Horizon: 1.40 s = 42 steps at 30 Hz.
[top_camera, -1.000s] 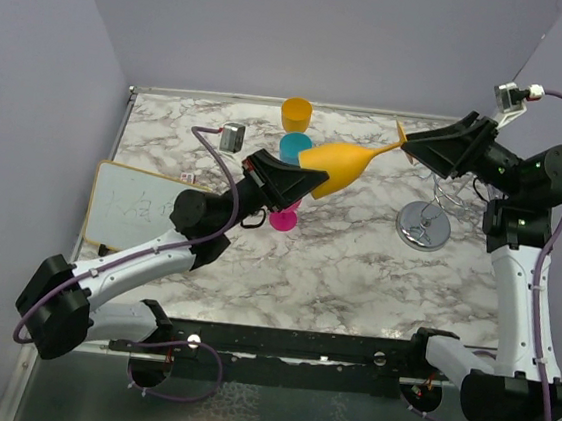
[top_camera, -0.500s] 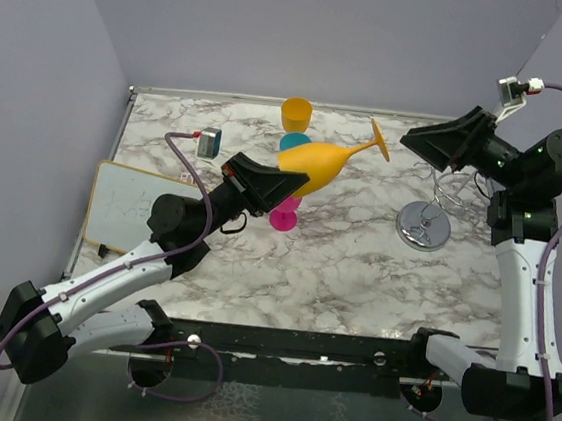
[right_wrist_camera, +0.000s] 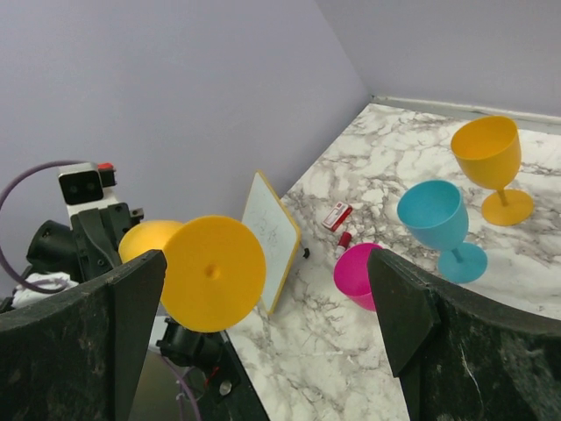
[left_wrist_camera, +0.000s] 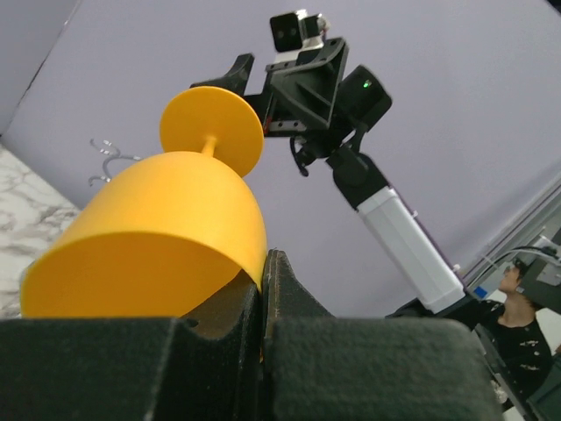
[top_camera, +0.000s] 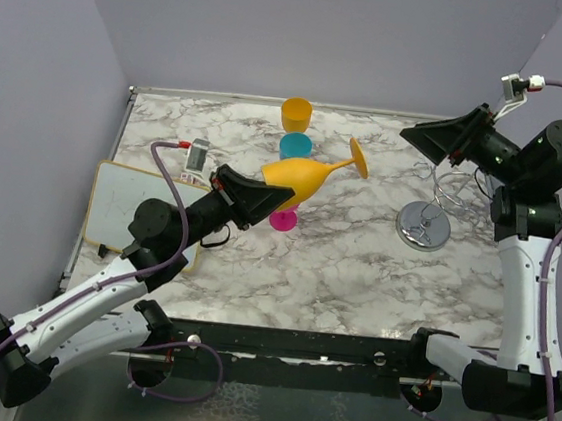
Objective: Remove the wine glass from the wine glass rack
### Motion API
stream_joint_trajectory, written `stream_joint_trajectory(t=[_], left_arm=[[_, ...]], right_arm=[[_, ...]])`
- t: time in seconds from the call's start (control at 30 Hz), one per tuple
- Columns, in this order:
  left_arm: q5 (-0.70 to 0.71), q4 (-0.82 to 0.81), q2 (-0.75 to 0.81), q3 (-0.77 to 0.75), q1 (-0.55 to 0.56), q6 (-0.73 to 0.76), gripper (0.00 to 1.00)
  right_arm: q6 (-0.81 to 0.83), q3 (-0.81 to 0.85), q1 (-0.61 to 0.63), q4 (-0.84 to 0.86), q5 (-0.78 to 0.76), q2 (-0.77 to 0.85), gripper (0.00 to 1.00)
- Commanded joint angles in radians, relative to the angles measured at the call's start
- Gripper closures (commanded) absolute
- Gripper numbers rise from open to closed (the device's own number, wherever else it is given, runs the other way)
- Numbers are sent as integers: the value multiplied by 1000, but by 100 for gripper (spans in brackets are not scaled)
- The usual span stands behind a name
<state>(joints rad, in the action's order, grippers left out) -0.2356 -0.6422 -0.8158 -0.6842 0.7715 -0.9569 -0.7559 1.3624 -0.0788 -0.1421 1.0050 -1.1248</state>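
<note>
Left gripper (top_camera: 259, 192) pinches the rim of the orange wine glass (top_camera: 298, 175), which hangs tilted in the air at frame centre, foot toward upper right. Wine glass rack (top_camera: 422, 225) stands at right, well apart from it, its wire arms probably partly hidden behind the right arm. Right gripper (top_camera: 421, 137) is spread wide at upper right, holding nothing.

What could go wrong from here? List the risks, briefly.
1. The left tool pinches the orange wine glass only at its bowl rim, tilted sideways; it may slip or pivot.
2. It hangs over the pink glass and blue glass; a drop could topple them.
3. The open right tool hovers by the wine glass rack and might snag its wire arms.
</note>
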Motion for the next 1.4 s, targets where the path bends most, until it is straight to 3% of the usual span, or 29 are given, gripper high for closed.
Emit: stream_joint_trajectory(t=[0.0,0.27,0.6,0.77,1.1,1.23,1.37], left_arm=[[24,215,73,-57,-8,101,100],[50,593,134,-180,-8,256,100],[-48,1013,96,-363,-8,393,100],[-105,1177,63,-405,-8,440,100],[-85,1461,-56,-485,0,565,100],[29,1521,-115,-494,72,552,100],[191,1572,-194,-520,225,511,100]], right_arm=[[123,69,-1,-117,-100,-3,0],[213,103,-1,-194,-185,5,0],[385,174,0,-328,-345,20,0],[450,168,10,-367,-463,33,0],[475,127,35,-352,-505,50,0],[480,124,41,-349,-511,45,0],[486,115,49,-347,-526,50,0]])
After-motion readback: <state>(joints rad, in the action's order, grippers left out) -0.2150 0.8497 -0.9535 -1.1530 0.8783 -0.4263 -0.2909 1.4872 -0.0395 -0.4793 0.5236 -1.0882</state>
